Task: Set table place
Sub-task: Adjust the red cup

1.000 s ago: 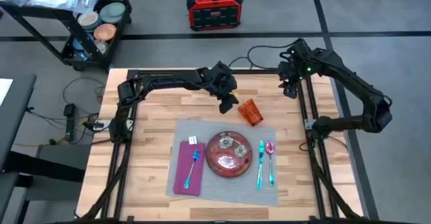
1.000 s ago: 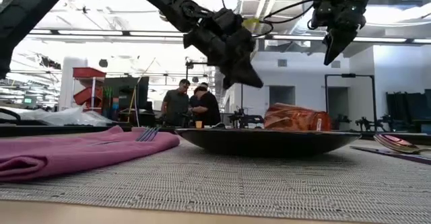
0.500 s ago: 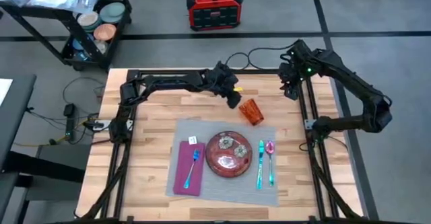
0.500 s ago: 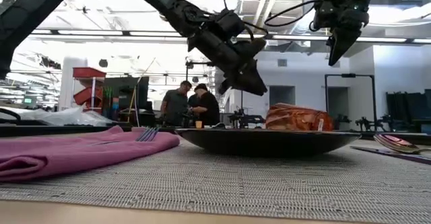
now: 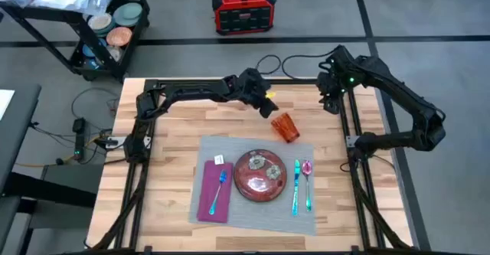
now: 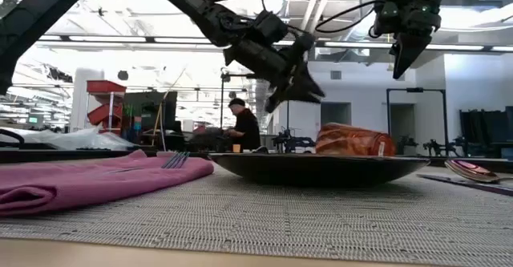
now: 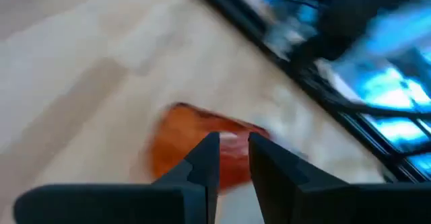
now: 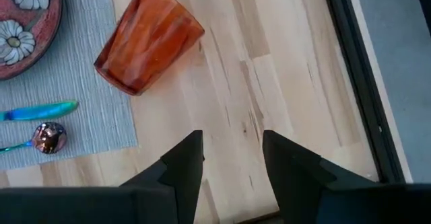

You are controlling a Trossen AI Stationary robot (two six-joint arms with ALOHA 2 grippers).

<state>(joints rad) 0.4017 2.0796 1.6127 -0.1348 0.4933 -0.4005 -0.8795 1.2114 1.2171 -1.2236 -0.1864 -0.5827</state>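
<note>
Nearest the front edge of the table: the grey placemat, laid flat on the planks. On the mat, from the robot's left: a purple napkin with a blue fork lying on it, then a red plate with flower patterns at the centre, then a teal knife and a shiny spoon side by side just right of the plate. In the low view, napkin, plate rim and spoon bowl all resting on the woven mat.

Farther back, at the mat's far right corner: an orange cup lying on its side, partly on the mat, partly on bare wood.

Above and just behind the cup: the left gripper, raised off the table, empty, fingers nearly together with a narrow gap, clear of the cup.

At the far right corner of the table: the right gripper, held high, fingers parted, holding nothing.

Beyond the table: a red and black box on the floor, a cart with bowls, and a person in the room behind.
</note>
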